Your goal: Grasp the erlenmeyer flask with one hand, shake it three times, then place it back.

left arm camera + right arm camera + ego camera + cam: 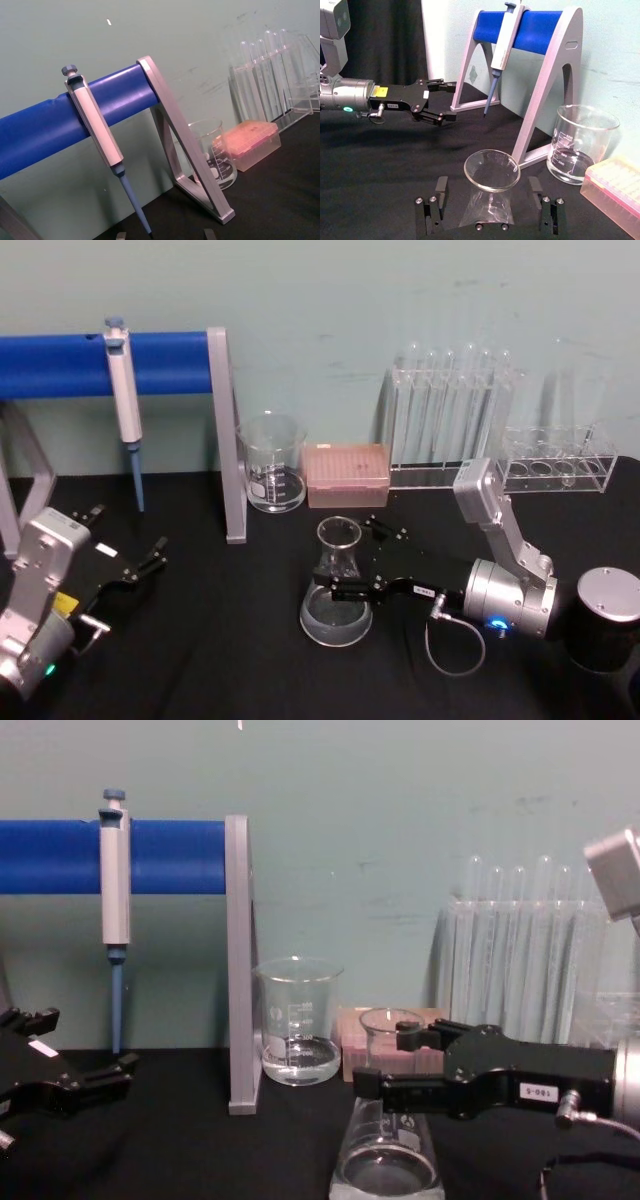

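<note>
Erlenmeyer flask [337, 590] upright on black table [220, 640] near centre, long axis vertical, mouth up, right pincer [349, 561] spread wide with fingers either side of the neck, left pincer [128, 544] open, idle far left

Even, moderately dim indoor light, slight green cast on wall [400, 300]. Soft shadows behind test tube rack [450, 420] at upper right. Black tabletop [200, 640] swallows detail. Small glints on beaker [297, 1020]. Mild overall softness, chest view grainy.
</note>
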You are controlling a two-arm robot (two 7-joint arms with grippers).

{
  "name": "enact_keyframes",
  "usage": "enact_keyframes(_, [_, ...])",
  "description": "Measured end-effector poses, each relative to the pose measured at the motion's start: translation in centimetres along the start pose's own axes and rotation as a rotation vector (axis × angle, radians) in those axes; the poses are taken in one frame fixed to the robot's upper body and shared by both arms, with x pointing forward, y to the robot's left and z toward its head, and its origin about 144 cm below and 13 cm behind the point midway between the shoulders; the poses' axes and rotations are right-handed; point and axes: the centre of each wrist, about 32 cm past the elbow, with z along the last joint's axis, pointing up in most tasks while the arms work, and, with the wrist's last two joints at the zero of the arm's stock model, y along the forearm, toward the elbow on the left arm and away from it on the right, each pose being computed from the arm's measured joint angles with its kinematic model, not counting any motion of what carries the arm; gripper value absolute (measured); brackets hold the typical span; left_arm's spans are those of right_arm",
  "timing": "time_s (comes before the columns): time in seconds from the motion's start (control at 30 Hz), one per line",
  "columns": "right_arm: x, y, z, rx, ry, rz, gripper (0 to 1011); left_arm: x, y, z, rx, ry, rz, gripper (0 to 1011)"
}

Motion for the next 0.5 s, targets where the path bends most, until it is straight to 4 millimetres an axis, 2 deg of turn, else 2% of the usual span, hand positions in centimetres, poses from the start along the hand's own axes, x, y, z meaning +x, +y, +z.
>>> enact_keyframes(0.5, [0.00, 0.01, 0.04, 0.003, 0.000, 0.000, 1000, 0.00, 0.00, 0.00, 0.000, 0.000, 0.000, 1001])
